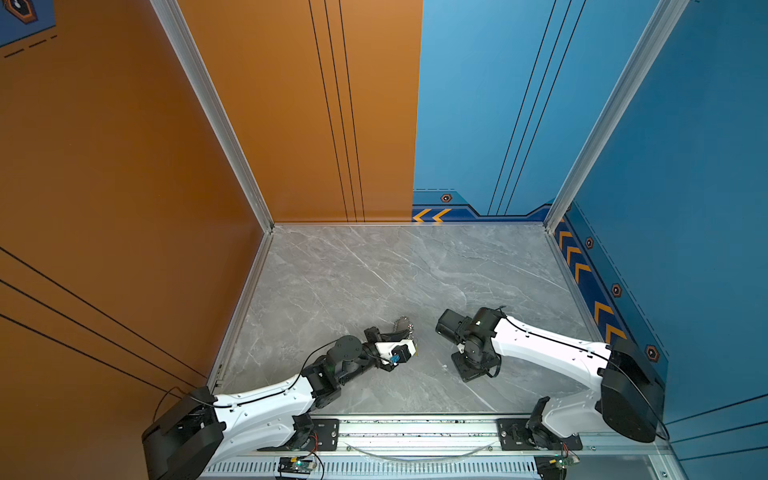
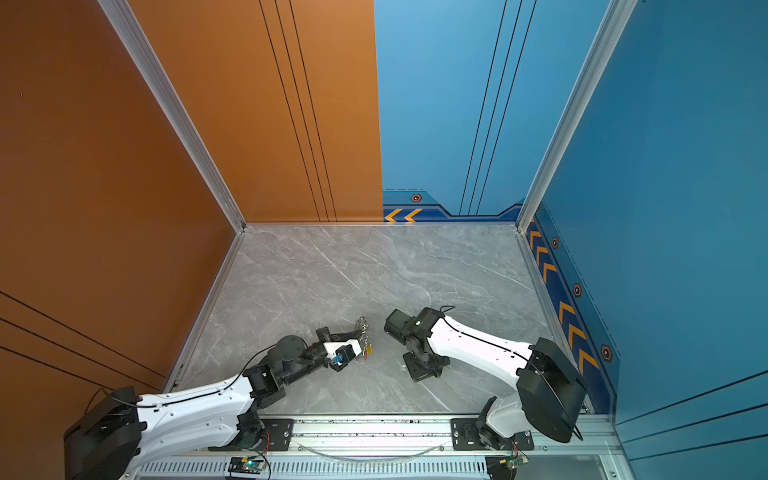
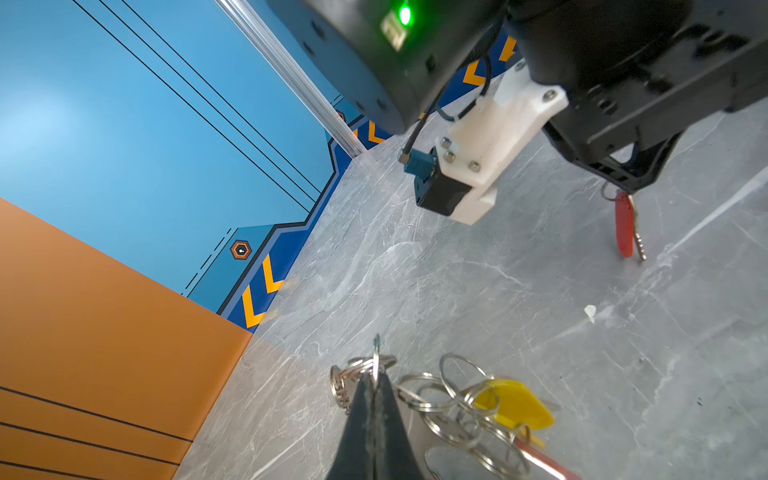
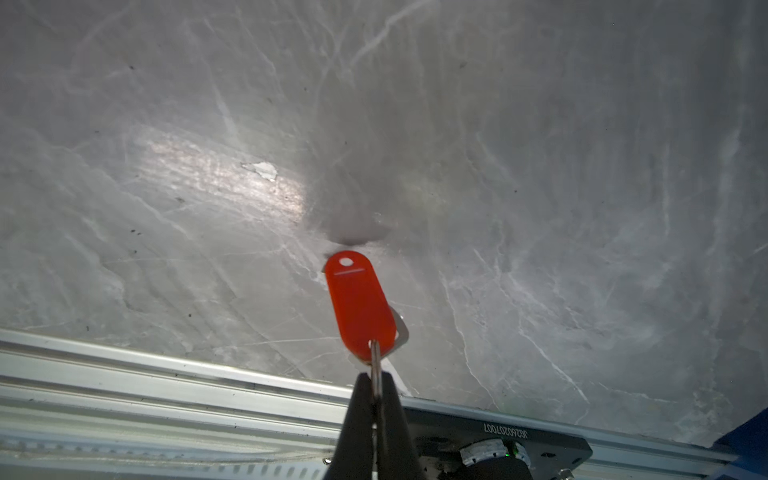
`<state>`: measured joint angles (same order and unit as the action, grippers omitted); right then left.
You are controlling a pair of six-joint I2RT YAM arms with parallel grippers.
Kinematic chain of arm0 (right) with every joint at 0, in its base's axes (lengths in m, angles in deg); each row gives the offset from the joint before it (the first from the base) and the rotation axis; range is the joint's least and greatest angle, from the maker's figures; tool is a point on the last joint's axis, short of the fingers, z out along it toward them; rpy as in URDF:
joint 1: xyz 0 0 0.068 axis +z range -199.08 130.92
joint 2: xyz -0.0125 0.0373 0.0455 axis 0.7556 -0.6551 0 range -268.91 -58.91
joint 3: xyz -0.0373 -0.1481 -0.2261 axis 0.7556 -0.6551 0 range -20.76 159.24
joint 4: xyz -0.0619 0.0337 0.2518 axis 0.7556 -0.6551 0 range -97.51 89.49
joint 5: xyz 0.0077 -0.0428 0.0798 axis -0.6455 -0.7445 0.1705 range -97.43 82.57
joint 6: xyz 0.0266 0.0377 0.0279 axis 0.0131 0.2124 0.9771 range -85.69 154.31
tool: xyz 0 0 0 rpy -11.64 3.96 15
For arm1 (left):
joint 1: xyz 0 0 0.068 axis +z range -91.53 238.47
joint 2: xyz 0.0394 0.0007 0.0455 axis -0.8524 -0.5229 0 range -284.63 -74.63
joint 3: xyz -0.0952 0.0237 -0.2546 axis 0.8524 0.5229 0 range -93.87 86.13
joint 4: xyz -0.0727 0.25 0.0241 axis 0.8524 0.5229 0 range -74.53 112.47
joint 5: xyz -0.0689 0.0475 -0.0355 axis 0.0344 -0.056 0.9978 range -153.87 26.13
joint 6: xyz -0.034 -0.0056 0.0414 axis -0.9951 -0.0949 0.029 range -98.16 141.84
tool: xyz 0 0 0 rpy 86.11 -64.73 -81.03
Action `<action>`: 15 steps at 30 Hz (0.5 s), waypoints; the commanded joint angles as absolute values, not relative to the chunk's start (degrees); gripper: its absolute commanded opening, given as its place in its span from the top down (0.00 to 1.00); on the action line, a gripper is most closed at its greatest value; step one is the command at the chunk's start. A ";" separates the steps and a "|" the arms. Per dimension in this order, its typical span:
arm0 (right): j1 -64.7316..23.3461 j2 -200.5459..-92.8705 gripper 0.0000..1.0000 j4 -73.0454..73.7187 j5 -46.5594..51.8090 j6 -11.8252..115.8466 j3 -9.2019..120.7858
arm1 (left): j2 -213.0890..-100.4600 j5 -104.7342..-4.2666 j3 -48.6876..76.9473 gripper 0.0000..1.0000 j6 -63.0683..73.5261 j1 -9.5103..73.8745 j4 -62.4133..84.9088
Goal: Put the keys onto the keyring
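Right pincer (image 4: 376,380), clamped shut, holds by its small ring a silver key with a red oval plastic tag (image 4: 359,305), hanging long-axis down toward the grey marble surface (image 4: 166,124). Left pincer (image 3: 374,378), also shut, grips the silver metal keyring cluster (image 3: 449,399), well apart leftward.

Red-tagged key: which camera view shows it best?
Right wrist view: the red-tagged key hangs large and face-on from the right claw. Left wrist view shows it small, edge-on; both top views hide it.
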<state>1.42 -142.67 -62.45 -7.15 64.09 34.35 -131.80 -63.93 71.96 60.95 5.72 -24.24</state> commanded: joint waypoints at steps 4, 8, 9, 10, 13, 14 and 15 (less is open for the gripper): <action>-3.02 -149.62 1.00 -59.01 -8.20 58.62 38.91 | -130.79 -65.28 72.60 1.00 59.91 6.21 -26.70; -6.16 -153.89 1.00 -57.25 -8.88 55.69 42.67 | -130.50 -65.54 72.68 1.00 59.94 6.13 -26.71; -6.84 -154.81 1.00 -57.04 -9.28 55.05 43.49 | -130.44 -65.54 72.76 1.00 59.94 6.21 -26.70; -7.39 -155.65 1.00 -56.87 -9.44 54.53 44.30 | -130.50 -65.63 72.72 1.00 59.95 6.11 -26.72; -8.42 -157.89 1.00 -55.33 -9.17 53.27 45.52 | -130.22 -65.71 72.76 1.00 59.92 6.02 -26.71; -10.51 -158.80 1.00 -54.96 -8.97 52.77 46.06 | -130.16 -65.72 72.74 1.00 59.98 6.06 -26.72; -11.02 -159.77 1.00 -54.57 -8.91 52.22 46.58 | -130.10 -65.72 72.75 1.00 59.94 6.03 -26.72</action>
